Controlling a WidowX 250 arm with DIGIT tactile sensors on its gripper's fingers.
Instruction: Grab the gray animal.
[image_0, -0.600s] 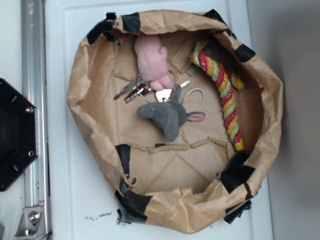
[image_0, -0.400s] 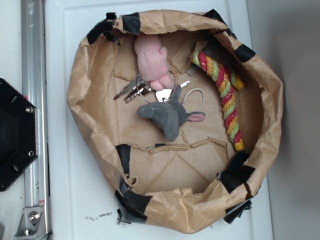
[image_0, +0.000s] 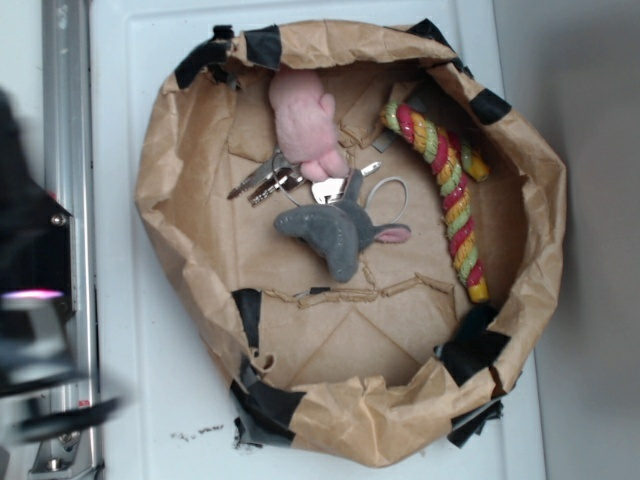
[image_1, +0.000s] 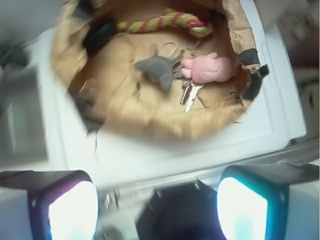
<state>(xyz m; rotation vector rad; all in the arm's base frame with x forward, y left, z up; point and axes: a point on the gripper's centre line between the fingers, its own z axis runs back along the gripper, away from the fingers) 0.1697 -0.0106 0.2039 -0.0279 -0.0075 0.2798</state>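
Gripper fingers are standing spread, empty, well outside the paper bag. Gray plush mouse is lying mid-bag, touching the keys and just below the pink plush; descending over its fat body should be avoiding both neighbours.

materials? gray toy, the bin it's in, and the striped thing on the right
Gray toy: fuzzy plush fabric, matte, with a pink ear patch. Bin: crumpled brown paper, creased and matte, patched with black tape. Striped thing: looks like a rigid twisted candy cane, shiny and probably plastic, in red, yellow and green strands.
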